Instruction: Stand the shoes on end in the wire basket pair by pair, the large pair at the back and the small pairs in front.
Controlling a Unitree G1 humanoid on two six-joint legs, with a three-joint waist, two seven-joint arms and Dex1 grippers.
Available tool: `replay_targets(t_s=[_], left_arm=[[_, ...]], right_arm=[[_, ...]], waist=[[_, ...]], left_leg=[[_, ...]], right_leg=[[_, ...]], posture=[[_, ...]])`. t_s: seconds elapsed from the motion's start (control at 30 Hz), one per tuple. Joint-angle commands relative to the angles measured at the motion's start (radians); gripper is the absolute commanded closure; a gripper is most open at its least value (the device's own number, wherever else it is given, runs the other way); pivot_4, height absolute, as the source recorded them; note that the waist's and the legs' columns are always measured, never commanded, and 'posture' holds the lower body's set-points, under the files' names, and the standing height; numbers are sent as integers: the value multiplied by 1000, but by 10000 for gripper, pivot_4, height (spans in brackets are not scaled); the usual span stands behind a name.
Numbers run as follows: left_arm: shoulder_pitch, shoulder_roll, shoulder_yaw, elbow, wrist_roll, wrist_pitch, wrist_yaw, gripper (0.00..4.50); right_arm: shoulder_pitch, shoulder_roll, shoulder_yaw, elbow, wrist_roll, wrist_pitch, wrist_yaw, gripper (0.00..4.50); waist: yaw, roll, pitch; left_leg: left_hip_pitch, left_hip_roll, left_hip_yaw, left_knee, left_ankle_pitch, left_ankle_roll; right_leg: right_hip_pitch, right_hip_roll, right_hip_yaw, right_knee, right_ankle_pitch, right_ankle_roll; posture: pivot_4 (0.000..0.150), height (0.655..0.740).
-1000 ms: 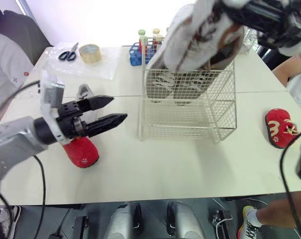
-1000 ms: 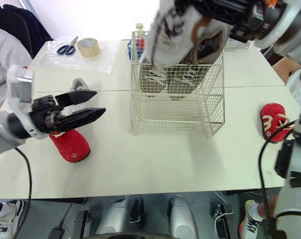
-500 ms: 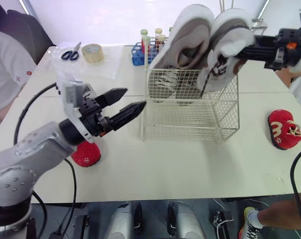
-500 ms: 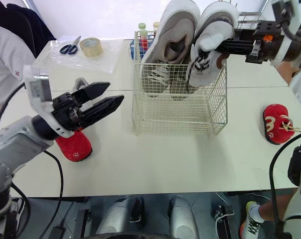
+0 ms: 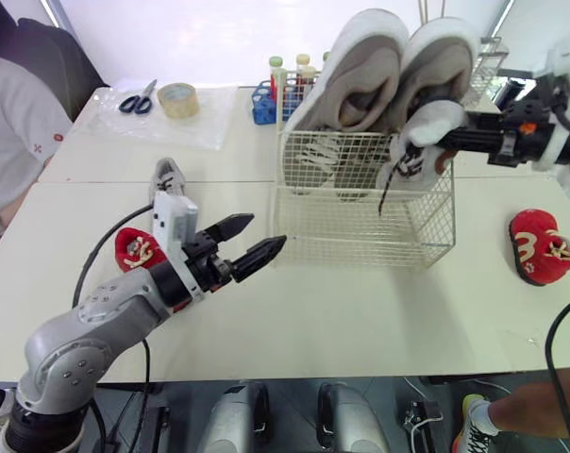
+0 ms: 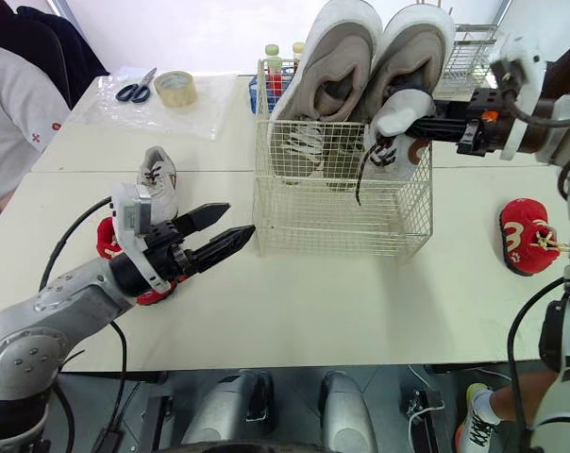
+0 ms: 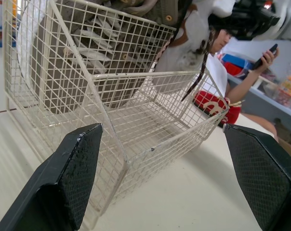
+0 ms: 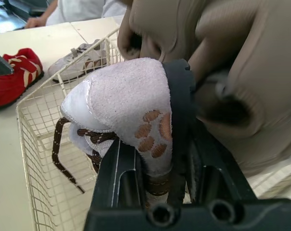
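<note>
Now I'm seating a small white shoe [image 6: 412, 57] at the front of the wire basket [image 6: 342, 226]; my right gripper [image 6: 419, 109] pinches it, plain in the right wrist view. Next, I judge, release and fetch the other small white shoe [image 5: 132, 247] just behind my wide-open left gripper [image 5: 266, 231], whose wrist view shows the basket's front bare.

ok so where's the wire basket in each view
left eye view: wire basket mid-table, just past the left gripper.
right eye view: basket mid-table.
left wrist view: basket close ahead, beyond the fingers.
right wrist view: basket beneath the small white shoe.
shared landmark: the brown lace hanging off that shoe.
</note>
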Motion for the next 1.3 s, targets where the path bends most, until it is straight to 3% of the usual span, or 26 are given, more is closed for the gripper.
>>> replay_targets(t_s=[0.03, 0.13, 0.33, 0.67, 0.87, 0.97, 1.1, 1.2, 1.3], left_arm=[[-9, -10, 10, -6, 21, -21, -30, 2903], [0, -17, 14, -3, 30, -20, -42, 2903], [14, -32, 15, 8, 52, -19, -62, 2903], [-3, -24, 25, 52, 58, 3, -112, 2903], [-78, 6, 146, 144, -66, 27, -118, 1452], [-220, 110, 320, 325, -70, 25, -18, 1452], [-354, 274, 367, 575, 16, 104, 52, 1452], [-408, 381, 319, 771, 104, 146, -78, 1452], [-468, 444, 226, 1036, 233, 128, -275, 1452]], right_arm=[[3, -6, -47, 39, -24, -47, -2, 15946], [-2, -17, -61, 36, -26, -42, -4, 287], [22, -79, -103, -48, -4, 27, 3, 287], [122, -185, -273, -376, 167, 323, -66, 287], [-20, -180, -366, -376, 338, 432, -127, 84], [-192, 5, -346, -459, 605, 533, -246, 84], [-188, 233, -320, -495, 820, 568, -404, 84], [-116, 291, -234, -559, 793, 559, -391, 84], [-42, 243, -78, -670, 643, 492, -265, 84]], waist=[[4, 0, 0], [8, 0, 0], [11, 0, 0], [11, 0, 0], [8, 0, 0], [-7, 0, 0], [-18, -2, -1], [-8, -2, -1], [8, -3, -1]], left_leg=[[0, 0, 0, 0, 0, 0], [0, 0, 0, 0, 0, 0], [0, 0, 0, 1, 0, 0], [0, 0, -1, 1, 0, 0], [0, 0, -2, 1, -2, 1], [0, 1, -2, 0, -2, 1], [1, 3, -6, -1, 0, 0], [0, 1, -4, -1, 2, -3], [0, -1, 0, 1, 1, 1]], right_leg=[[0, 0, 0, 0, 0, 0], [0, 0, 0, 0, 0, 0], [0, 0, -1, 0, 0, 0], [0, 0, 0, 0, 0, 0], [0, -1, 0, 0, 0, -1], [-1, 0, 0, 1, 0, -1], [0, 2, -4, 5, 3, 2], [0, 1, -6, 6, 3, 2], [0, 2, -6, 5, 3, 3]], posture=[[1500, 7371], [1500, 7371], [1500, 7371], [1500, 7371], [1500, 7371], [1500, 7371], [1500, 7371], [1500, 7371], [1500, 7371]])
